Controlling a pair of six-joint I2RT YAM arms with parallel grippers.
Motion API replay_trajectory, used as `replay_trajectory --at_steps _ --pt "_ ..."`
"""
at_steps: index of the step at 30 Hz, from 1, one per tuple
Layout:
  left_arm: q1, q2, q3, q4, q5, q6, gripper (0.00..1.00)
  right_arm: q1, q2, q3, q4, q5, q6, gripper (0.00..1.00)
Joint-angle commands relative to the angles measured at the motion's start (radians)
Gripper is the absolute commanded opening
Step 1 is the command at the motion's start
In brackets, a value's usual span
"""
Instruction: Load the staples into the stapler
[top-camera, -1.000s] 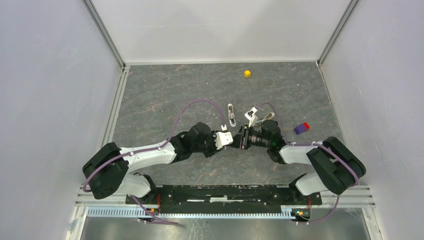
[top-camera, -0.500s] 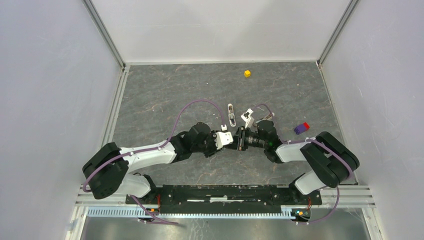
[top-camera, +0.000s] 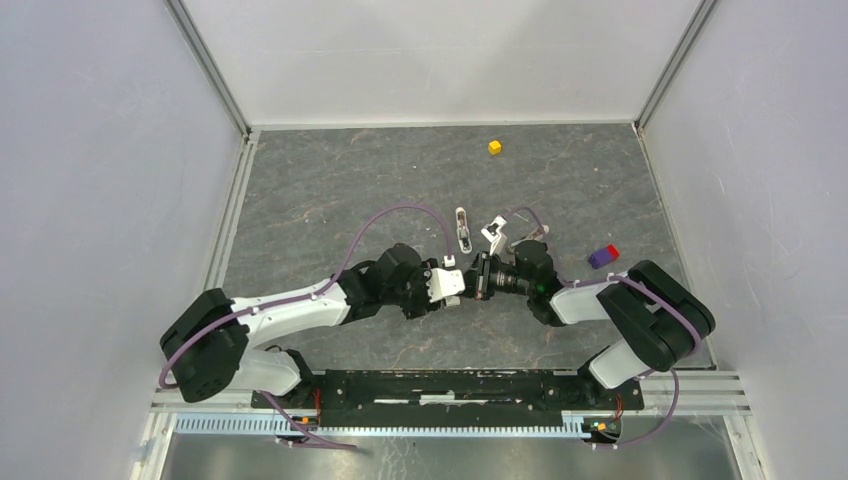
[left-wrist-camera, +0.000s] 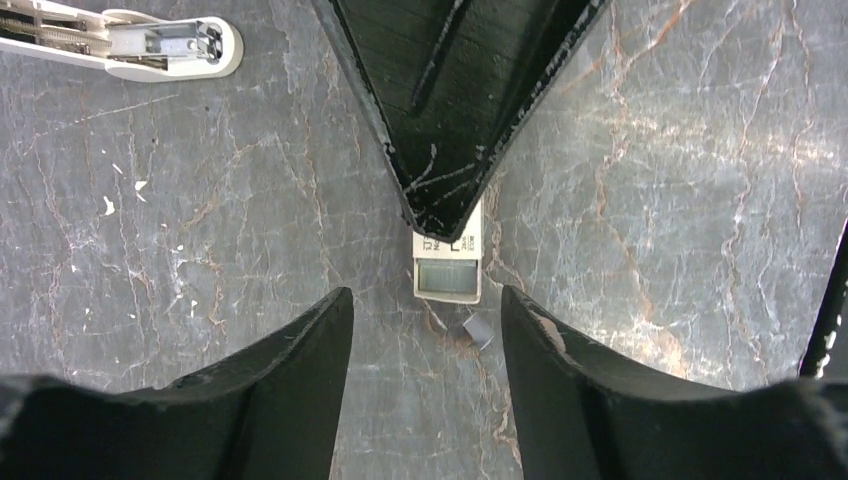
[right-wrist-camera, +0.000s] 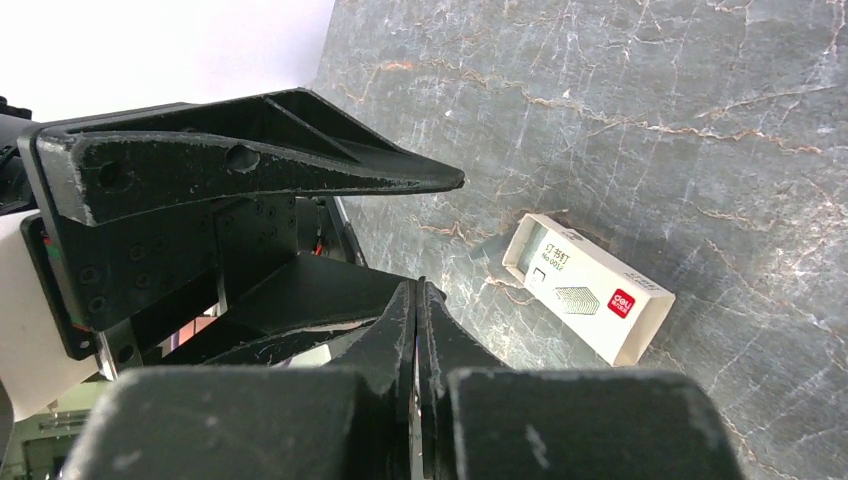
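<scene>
I see the grey marbled surface (top-camera: 330, 190) with both arms meeting near its middle. My left fingers (left-wrist-camera: 290, 390) stand spread apart. Facing them, my right fingers (left-wrist-camera: 450, 110) are pinched shut on nothing. The stapler (left-wrist-camera: 130, 45), white with its metal channel showing, lies opened on the surface off to one side. The staples are a tiny flat silvery-grey block in a pale rim, just ahead of the left fingertips.
</scene>
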Motion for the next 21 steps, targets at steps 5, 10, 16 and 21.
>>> replay_trajectory --at_steps 5,10,16,21 --pt "0.008 -0.007 0.046 -0.106 0.02 0.091 0.66 -0.028 -0.005 0.017 -0.086 0.02 -0.11 0.11" --pt "0.021 0.037 0.055 -0.107 0.035 0.094 0.65 -0.044 -0.035 0.029 -0.213 0.071 -0.201 0.18" --pt "0.037 0.071 0.064 -0.071 0.079 0.049 0.65 -0.05 -0.045 0.032 -0.284 0.121 -0.247 0.26" --pt "0.037 0.128 0.095 -0.074 0.095 0.066 0.65 -0.058 -0.004 0.046 -0.257 0.101 -0.232 0.31"
